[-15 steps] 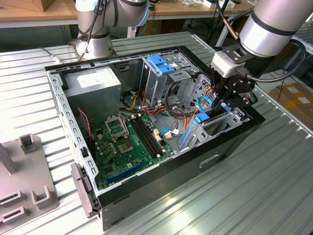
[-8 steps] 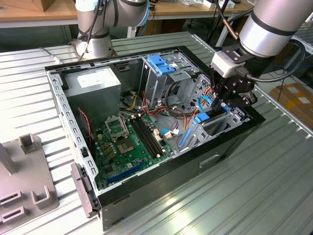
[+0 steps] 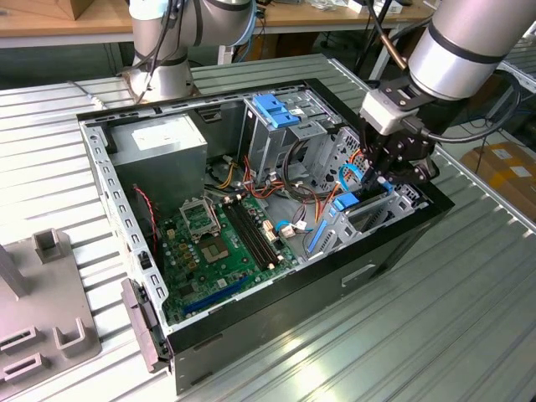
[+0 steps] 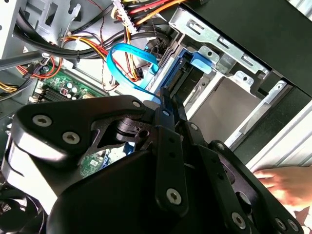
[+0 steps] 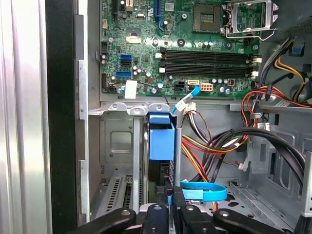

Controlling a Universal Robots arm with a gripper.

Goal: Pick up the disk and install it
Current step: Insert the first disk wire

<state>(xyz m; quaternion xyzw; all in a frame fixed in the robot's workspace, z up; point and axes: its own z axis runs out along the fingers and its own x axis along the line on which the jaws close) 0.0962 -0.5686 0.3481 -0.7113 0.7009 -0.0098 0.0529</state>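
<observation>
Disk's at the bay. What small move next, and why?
Probably ease the disk straight further into the bay: the gripper is shut on its edge, it seems only partly inside, and a blue cable lies close by.

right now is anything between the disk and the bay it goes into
Nothing visible blocks it. In the first wrist view the gripper holds the disk edge-on, already standing in the metal bay. A looped blue cable lies close beside the gripper, not in the slot.
</observation>
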